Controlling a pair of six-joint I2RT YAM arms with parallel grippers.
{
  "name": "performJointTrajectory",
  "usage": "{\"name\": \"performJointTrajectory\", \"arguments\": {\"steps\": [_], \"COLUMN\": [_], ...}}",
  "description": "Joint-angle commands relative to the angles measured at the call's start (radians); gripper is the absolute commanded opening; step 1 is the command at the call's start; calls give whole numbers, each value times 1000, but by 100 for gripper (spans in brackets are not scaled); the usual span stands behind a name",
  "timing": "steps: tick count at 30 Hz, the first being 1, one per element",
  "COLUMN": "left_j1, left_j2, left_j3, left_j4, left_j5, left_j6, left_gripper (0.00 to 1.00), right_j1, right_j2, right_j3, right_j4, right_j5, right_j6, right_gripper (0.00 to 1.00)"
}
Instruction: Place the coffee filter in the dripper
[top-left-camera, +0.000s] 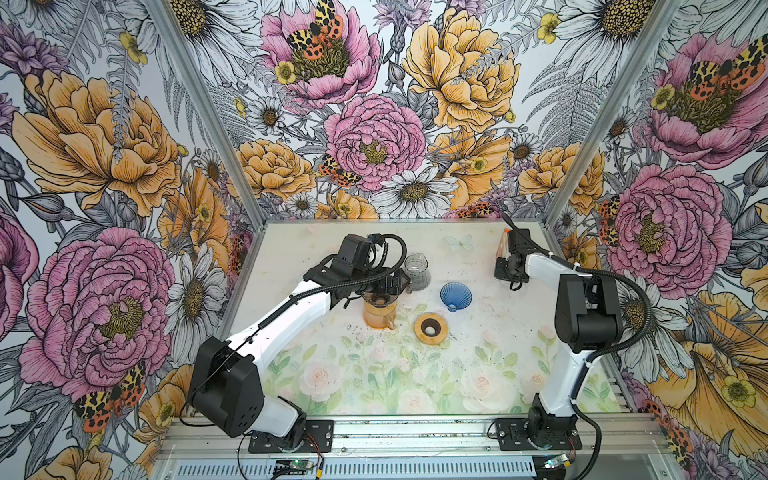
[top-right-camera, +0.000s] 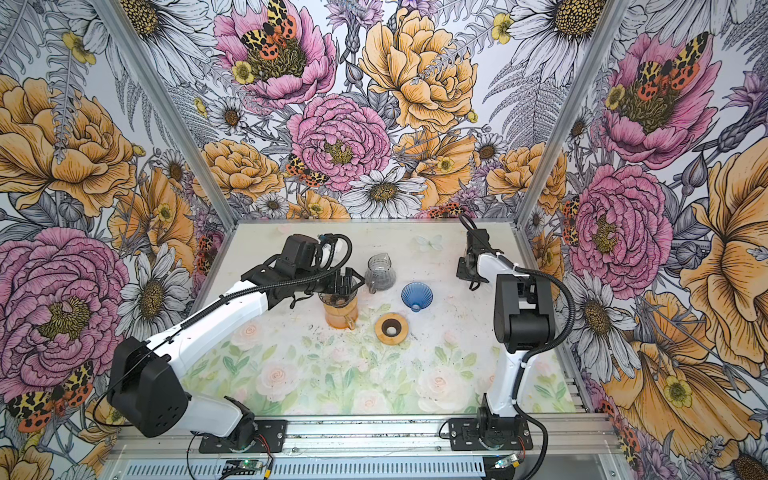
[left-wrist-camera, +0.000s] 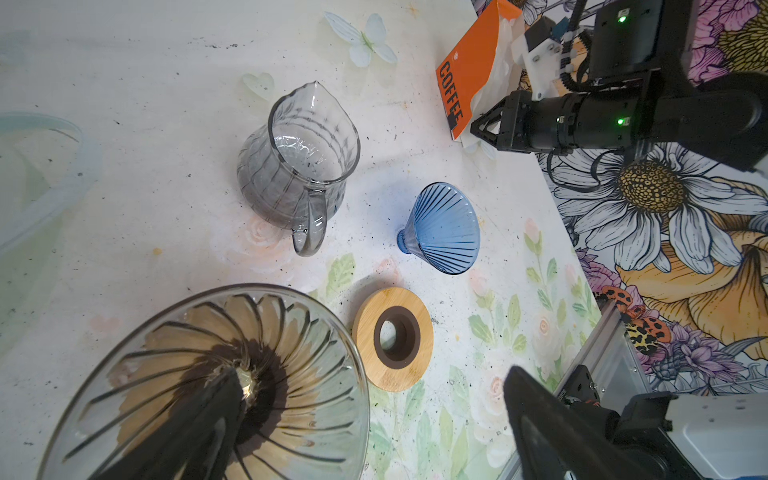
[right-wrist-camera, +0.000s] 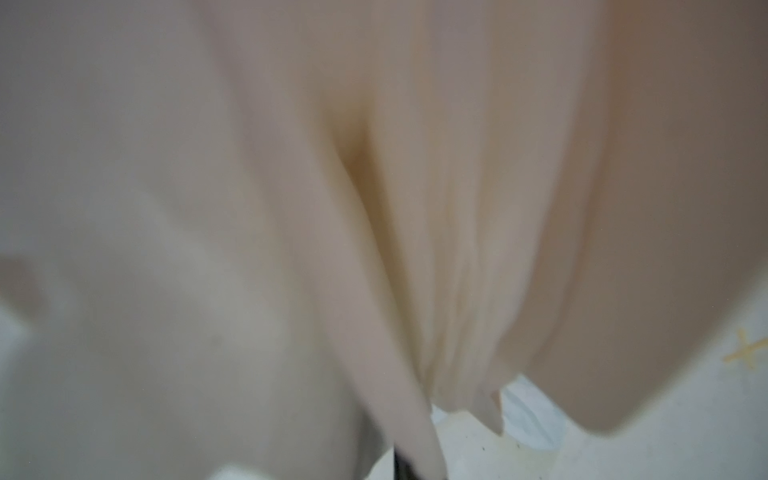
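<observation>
A clear ribbed glass dripper sits on an orange carafe left of the table's middle. My left gripper is open over it, one finger inside the cone and the other outside its rim. At the back right stands an orange coffee filter pack with white filters sticking out. My right gripper is shut on a filter there. Blurred cream filter paper fills the right wrist view and hides all but one dark finger.
A blue glass dripper stands upright near the middle. A wooden ring lies in front of it. A grey glass pitcher stands behind the clear dripper. Dark coffee specks dot the table.
</observation>
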Motion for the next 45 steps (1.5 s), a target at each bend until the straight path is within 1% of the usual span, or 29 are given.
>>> {"name": "performJointTrajectory", "arguments": {"steps": [1, 3, 7, 9, 17, 29, 31, 34, 40, 45], "left_j1": [-8, -8, -7, -7, -8, -17, -18, -18, -19, -21], "left_j2": [7, 5, 4, 5, -2, -4, -1, 3, 8, 5], "left_j3": [1, 0, 1, 2, 1, -4, -4, -1, 4, 4], "left_j4": [4, 3, 3, 4, 3, 5, 5, 5, 5, 5], "left_j5": [-5, -5, -3, -2, 0, 1, 0, 1, 2, 2], "left_j6": [-5, -5, -6, -7, -9, -9, -9, -8, -7, -6], "left_gripper": [99, 99, 99, 99, 99, 99, 99, 99, 99, 99], "right_j1": [9, 12, 21, 25, 26, 35, 35, 35, 25, 10], "right_j2": [19, 19, 1, -10, -63, -157, -172, -202, -297, -398], "right_j3": [28, 25, 13, 5, -34, -158, -169, -166, -171, -213], "right_j4": [1, 2, 2, 1, -18, -41, -40, -39, -44, -44], "right_j5": [28, 41, 62, 72, 60, -8, -15, -24, -75, -92], "right_j6": [-15, -14, -15, -14, -1, 64, 71, 70, 62, 63], "right_gripper": [15, 12, 2, 0, 0, 0, 13, 21, 28, 28]}}
